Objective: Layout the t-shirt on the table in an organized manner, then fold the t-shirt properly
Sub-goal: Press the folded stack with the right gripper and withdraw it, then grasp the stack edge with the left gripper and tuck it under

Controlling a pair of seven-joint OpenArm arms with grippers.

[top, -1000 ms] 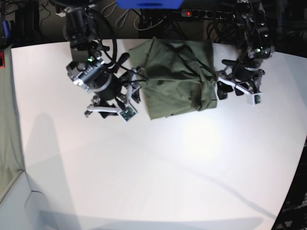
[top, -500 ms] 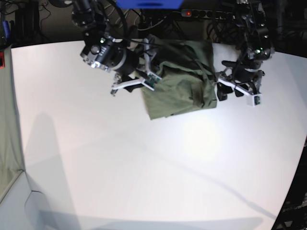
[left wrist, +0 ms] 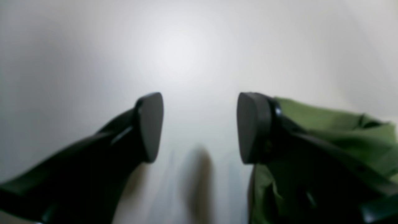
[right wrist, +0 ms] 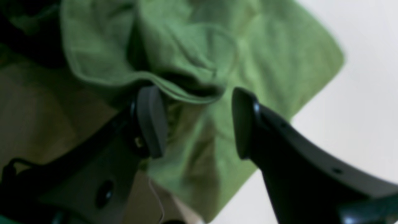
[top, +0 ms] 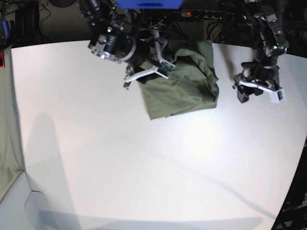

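The olive-green t-shirt (top: 184, 86) lies crumpled in a heap at the far side of the white table (top: 120, 158). My right gripper (top: 162, 60) is open and hovers over the shirt's far-left part. In the right wrist view its open fingers (right wrist: 150, 121) straddle a raised folded edge of the t-shirt (right wrist: 199, 56) without holding it. My left gripper (top: 241, 88) is open and empty, just right of the heap and apart from it. In the left wrist view the left gripper (left wrist: 199, 127) points at bare table (left wrist: 186, 56), with the t-shirt (left wrist: 329, 124) beside its right finger.
A greenish-grey cloth strip (top: 7, 143) hangs at the left edge. A power strip with a red light (top: 192, 13), cables and a blue object (top: 148, 4) sit behind the table. The table's curved edge (top: 298, 163) runs down the right side.
My right gripper has moved from the shirt's left side up over its far-left part. My left gripper has drawn away to the right, off the shirt's edge. The heap looks slightly less bunched.
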